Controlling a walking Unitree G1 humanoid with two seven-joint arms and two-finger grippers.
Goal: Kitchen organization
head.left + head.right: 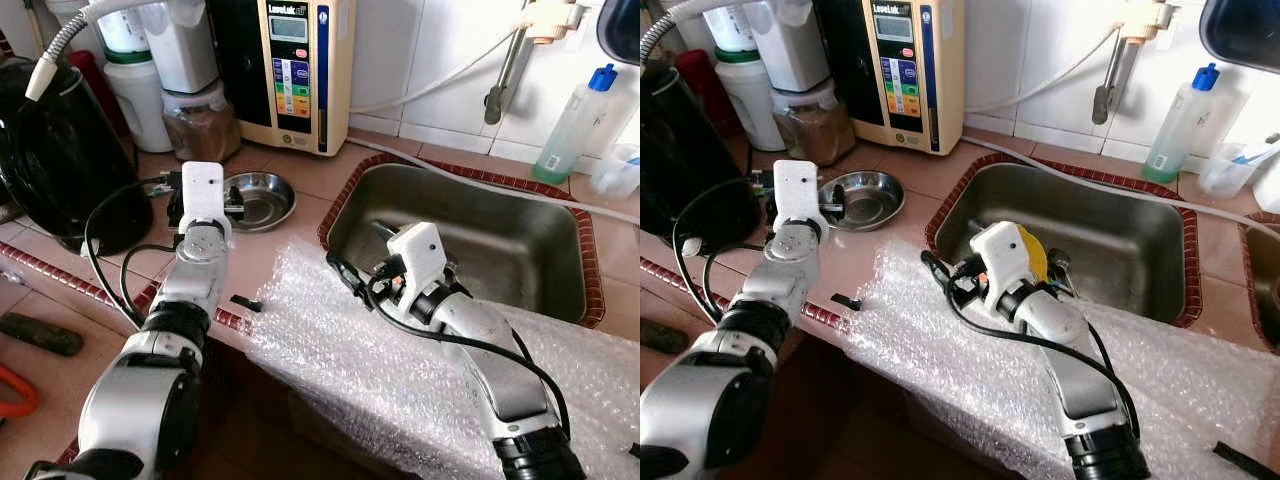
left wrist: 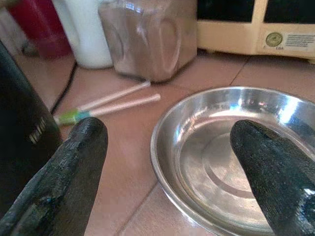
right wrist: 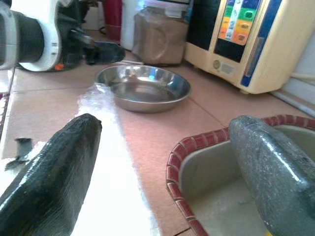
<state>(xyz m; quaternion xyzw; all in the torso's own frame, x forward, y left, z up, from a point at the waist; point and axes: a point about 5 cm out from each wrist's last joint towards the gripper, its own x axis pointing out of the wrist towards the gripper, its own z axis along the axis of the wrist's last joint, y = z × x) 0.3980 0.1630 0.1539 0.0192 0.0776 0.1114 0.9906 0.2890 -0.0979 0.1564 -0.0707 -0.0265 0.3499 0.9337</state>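
I'm looking down on a tiled kitchen counter (image 1: 300, 180) with white wall tiles behind and a steel sink (image 1: 520, 250) sunk into it, edged in red mosaic. I'll use the sink as my landmark. A sheet of bubble wrap (image 1: 340, 350) is draped over the counter edge in front of the sink. Just off the sink's left corner sits the small steel dish (image 1: 258, 198), empty and shiny. My left gripper (image 2: 167, 147) hovers right at the near rim of that dish, fingers spread wide with nothing between them; one finger is over the dish, the other over bare tile. Past the dish, farther from the sink, I see two thin sticks (image 2: 110, 104) lying on the tile, a jar of brown powder (image 1: 200, 120), a white container (image 1: 140, 95) and a cream-coloured water machine (image 1: 295, 65) against the wall. A black kettle (image 1: 55, 160) stands farthest left. My right gripper (image 3: 162, 167) sits at the sink's front-left corner, fingers wide apart and empty, one over the bubble wrap and one over the basin. Behind the sink, at the right, a clear bottle with a blue cap (image 1: 572, 125) stands on the ledge.
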